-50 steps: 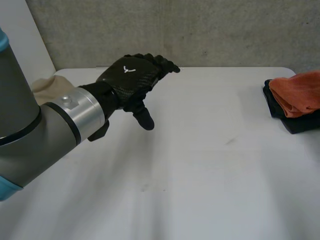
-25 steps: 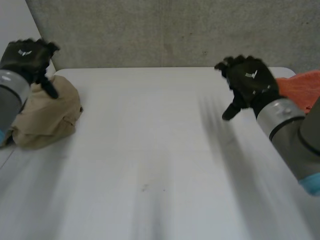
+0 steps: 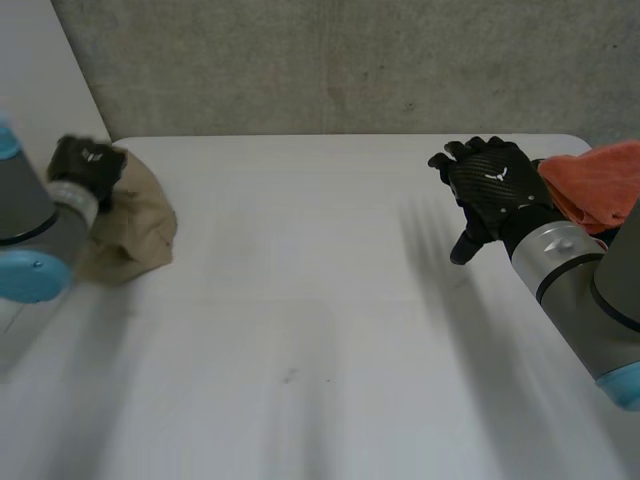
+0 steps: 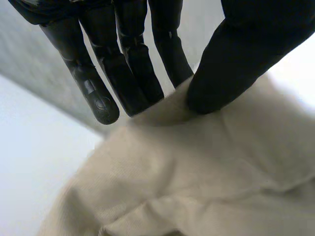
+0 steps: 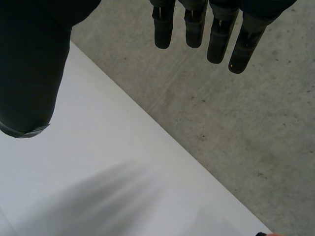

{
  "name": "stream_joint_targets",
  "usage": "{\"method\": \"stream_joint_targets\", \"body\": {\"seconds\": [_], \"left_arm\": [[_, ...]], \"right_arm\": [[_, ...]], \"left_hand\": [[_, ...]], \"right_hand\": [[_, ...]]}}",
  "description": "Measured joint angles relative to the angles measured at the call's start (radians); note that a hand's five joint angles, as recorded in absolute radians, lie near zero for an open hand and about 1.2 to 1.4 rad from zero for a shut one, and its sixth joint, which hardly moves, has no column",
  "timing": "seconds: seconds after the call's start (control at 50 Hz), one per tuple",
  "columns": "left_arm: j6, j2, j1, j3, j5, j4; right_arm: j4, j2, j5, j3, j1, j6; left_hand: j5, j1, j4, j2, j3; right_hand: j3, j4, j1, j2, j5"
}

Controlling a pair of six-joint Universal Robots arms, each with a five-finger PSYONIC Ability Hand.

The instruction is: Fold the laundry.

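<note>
A crumpled beige cloth point(image 3: 138, 222) lies at the table's far left corner. My left hand point(image 3: 88, 165) rests on its top. In the left wrist view the fingers point(image 4: 129, 66) and thumb pinch a raised fold of the beige cloth point(image 4: 197, 172) between them. My right hand point(image 3: 492, 186) hovers above the white table point(image 3: 320, 300) at the far right, fingers straight and spread, holding nothing. In its own wrist view the right hand point(image 5: 29, 69) hangs over bare table by the back edge.
A folded orange cloth point(image 3: 600, 185) sits at the far right edge, just to the right of my right hand. A grey concrete wall point(image 3: 350, 60) runs along the table's back edge.
My left hand went from the table's middle to the beige cloth at far left and closed on a fold. My right hand came in at the right and came down.
</note>
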Motion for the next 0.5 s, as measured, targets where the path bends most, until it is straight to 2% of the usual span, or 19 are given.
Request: {"method": "stream_joint_targets", "body": {"seconds": [0.1,0.18,0.24,0.34,0.36,0.4,0.44,0.5], "left_arm": [[-0.181,0.116,-0.131,-0.044,-0.026,0.012],[-0.405,0.191,-0.279,-0.085,-0.027,0.011],[-0.52,0.204,-0.355,-0.104,-0.025,0.008],[-0.597,0.18,-0.411,-0.117,-0.024,-0.003],[-0.6,0.171,-0.416,-0.119,-0.024,-0.009],[-0.596,0.156,-0.42,-0.123,-0.024,-0.026],[-0.583,0.146,-0.42,-0.127,-0.026,-0.053],[-0.557,0.145,-0.416,-0.139,-0.03,-0.121]], "right_arm": [[0.001,0.0,0.004,-0.01,-0.004,-0.003],[0.002,-0.001,0.009,-0.019,-0.022,-0.004],[0.003,-0.002,0.011,-0.022,-0.033,-0.005],[0.003,0.0,0.011,-0.022,-0.038,-0.004],[0.004,0.0,0.009,-0.022,-0.037,-0.003],[0.005,0.002,0.005,-0.023,-0.036,-0.002],[0.008,0.003,0.002,-0.024,-0.034,0.0],[0.015,0.004,-0.003,-0.03,-0.031,0.003]], "left_hand": [[0.0,0.0,0.0,0.004,0.001],[0.0,0.0,0.001,0.004,0.002],[0.0,0.0,0.001,0.005,0.002],[-0.031,-0.042,-0.032,-0.028,-0.029],[-0.325,-0.376,-0.333,-0.329,-0.326],[-0.689,-0.781,-0.698,-0.713,-0.684],[-0.871,-0.924,-0.911,-0.902,-0.89],[-0.921,-0.936,-0.987,-0.978,-0.966]], "right_hand": [[0.0,0.0,0.0,0.0,0.0],[0.0,0.0,0.0,0.0,0.0],[0.0,0.0,0.0,0.0,0.0],[0.0,0.0,0.0,0.0,0.0],[0.0,0.0,0.0,0.0,0.0],[0.0,0.0,0.0,0.0,0.0],[0.0,0.0,0.0,0.0,0.0],[0.0,0.0,0.0,0.0,0.0]]}}
